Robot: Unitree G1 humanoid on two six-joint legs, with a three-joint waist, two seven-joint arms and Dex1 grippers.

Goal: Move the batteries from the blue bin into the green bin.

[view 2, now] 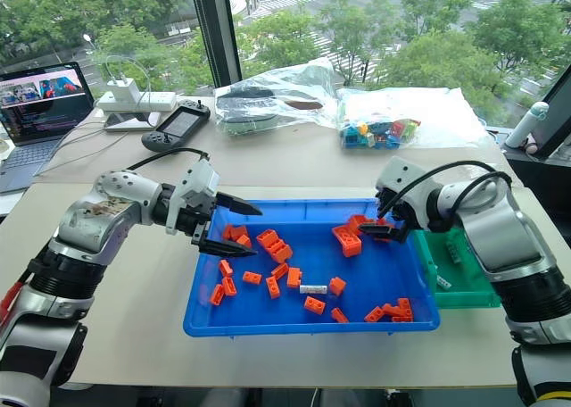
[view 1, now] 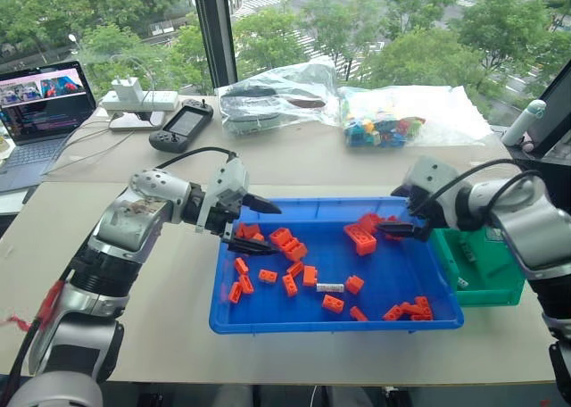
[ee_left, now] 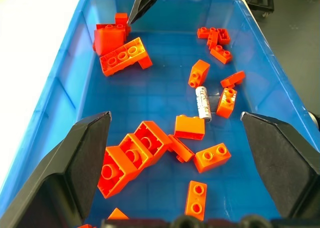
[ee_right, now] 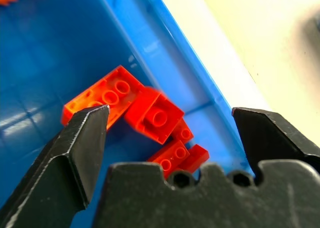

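Battery (view 1: 329, 287) lower centre of blue bin (view 1: 268, 322); green bin (view 1: 500, 291) right.
Left gripper (view 1: 257, 224) and right gripper (view 1: 399, 230) fingers apart, empty; risk: pinching neighbouring orange bricks (view 1: 287, 244) instead.

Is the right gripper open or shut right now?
Open: the right gripper has its fingers spread wide, with nothing between them, above orange bricks.

Daylight is coming in from the big window behind the tables — the scene is looking bright and even.

The pale table (view 1: 294, 157) is reflecting the light softly, and the clear plastic bags (view 1: 268, 90) are showing small white glints. Under the blue bin (view 1: 268, 322) a soft shadow is lying. In the right wrist view the black fingers (ee_right: 75, 153) are looking sharp, while the orange bricks (ee_right: 150, 113) are slightly blurring — the far corner is washing out to pale cream.
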